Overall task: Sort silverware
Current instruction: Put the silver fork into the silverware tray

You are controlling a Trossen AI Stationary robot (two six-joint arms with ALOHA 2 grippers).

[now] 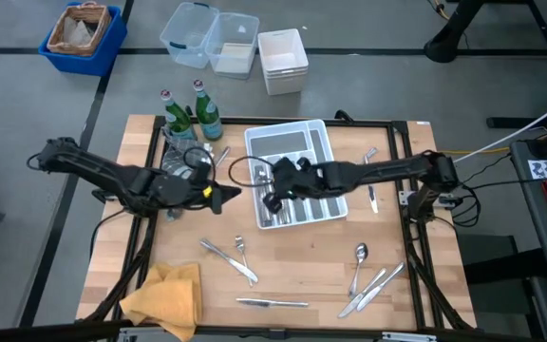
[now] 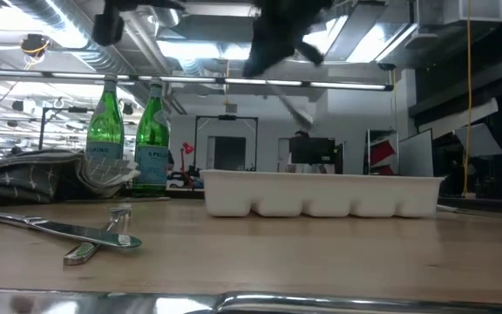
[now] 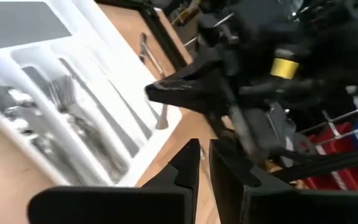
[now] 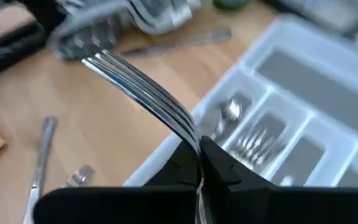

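The white compartment tray (image 1: pixel 323 141) stands at the table's middle, with silverware (image 3: pixel 79 124) lying in its long slots. My right gripper (image 1: pixel 272 199) hovers over the tray's left edge, shut on a silver fork (image 4: pixel 138 90). Just left of it my left gripper (image 1: pixel 224 195) is in the air, its fingers (image 3: pixel 188 165) nearly together with nothing between them. Loose silverware lies flat on the wood: a fork and a knife (image 1: pixel 228 253), a knife (image 1: pixel 272 302), a spoon (image 1: pixel 359 256), and more (image 1: pixel 372 290). My right gripper pinches the fork between its two fingers at the stem just behind the tines (image 4: pixel 188 129). The fork runs along the fingers, and its curved tine end (image 4: pixel 98 59) sticks out forward past the fingertips. It is lifted clear above the tray's edge; the fingers hide the handle.
Two green bottles (image 1: pixel 190 112) and a grey cloth (image 1: pixel 183 157) stand at the table's far left. A yellow cloth (image 1: pixel 164 296) lies at the near left corner. A fork (image 1: pixel 370 152) and a knife (image 1: pixel 372 198) lie right of the tray. Bins (image 1: pixel 84 33) sit beyond the table.
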